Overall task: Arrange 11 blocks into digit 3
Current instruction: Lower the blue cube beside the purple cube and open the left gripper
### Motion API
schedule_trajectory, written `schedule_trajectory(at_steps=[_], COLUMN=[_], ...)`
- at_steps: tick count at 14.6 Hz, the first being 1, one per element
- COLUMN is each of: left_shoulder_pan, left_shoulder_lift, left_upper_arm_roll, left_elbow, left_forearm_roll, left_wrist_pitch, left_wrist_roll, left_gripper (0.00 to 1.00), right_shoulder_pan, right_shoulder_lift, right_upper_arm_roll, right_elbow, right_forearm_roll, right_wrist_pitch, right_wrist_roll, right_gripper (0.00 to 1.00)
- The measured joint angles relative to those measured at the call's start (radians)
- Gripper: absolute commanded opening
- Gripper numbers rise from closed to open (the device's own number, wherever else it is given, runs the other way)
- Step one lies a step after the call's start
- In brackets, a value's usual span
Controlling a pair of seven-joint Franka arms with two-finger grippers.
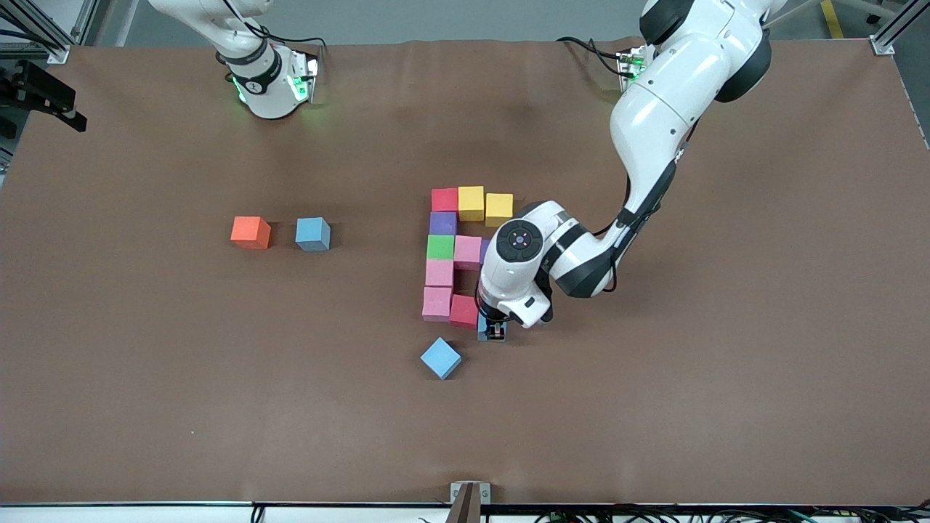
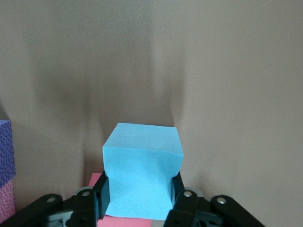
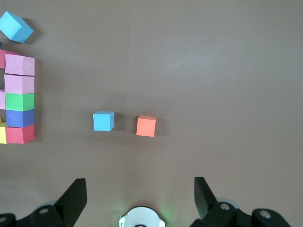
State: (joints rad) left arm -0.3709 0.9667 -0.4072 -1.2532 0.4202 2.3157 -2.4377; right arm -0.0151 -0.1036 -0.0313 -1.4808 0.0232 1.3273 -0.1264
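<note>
Your left gripper is clamped on a light blue cube, one finger on each flank, and holds it low just beside the red cube at the near end of the figure. That looks like the slot for the last block of the near bar, which is probably why you hold it square to the row.

Largest first: the brown table carries everything, and the digit 3 sits around its middle, toward the left arm's end. It reads as a spine of red, purple, green and two pink cubes, touching in a line. Two yellow cubes finish the bar nearest the arm bases, and a pink cube starts the middle bar, the rest hidden under your wrist.

Loose pieces next: a blue cube lies skewed near the figure, closer to the front edge. Another blue cube and the orange cube sit side by side toward the right arm's end.

Your right gripper waits wide open and empty, high over that end.
</note>
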Motion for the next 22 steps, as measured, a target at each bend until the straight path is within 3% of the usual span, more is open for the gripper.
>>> schedule_trajectory(at_steps=[16,17,18,19,22], left_shoulder_pan=[-0.004,-0.004,-0.004,-0.004,-0.004], left_shoulder_lift=[0.0,0.0,0.0,0.0,0.0], left_upper_arm_roll=[-0.001,-0.002,-0.002,-0.002,-0.002], left_elbow=[0.006,0.006,0.006,0.007,0.007], left_forearm_roll=[-0.041,-0.041,-0.041,-0.041,-0.042], left_wrist_pitch=[-0.02,-0.021,-0.022,-0.023,-0.027], left_wrist_roll=[0.0,0.0,0.0,0.0,0.0], left_gripper=[0.34,0.36,0.51,0.55,0.49], right_shoulder_pan=[0.0,0.0,0.0,0.0,-0.001], right_shoulder_lift=[0.001,0.001,0.002,0.003,0.003], right_upper_arm_roll=[-0.003,-0.003,-0.004,-0.005,-0.007], right_elbow=[-0.001,-0.002,-0.003,-0.003,-0.003], right_forearm_roll=[-0.022,-0.024,-0.025,-0.026,-0.026], right_wrist_pitch=[0.063,0.065,0.067,0.07,0.072], right_wrist_roll=[0.0,0.0,0.0,0.0,0.0], right_gripper=[1.0,1.0,1.0,1.0,1.0])
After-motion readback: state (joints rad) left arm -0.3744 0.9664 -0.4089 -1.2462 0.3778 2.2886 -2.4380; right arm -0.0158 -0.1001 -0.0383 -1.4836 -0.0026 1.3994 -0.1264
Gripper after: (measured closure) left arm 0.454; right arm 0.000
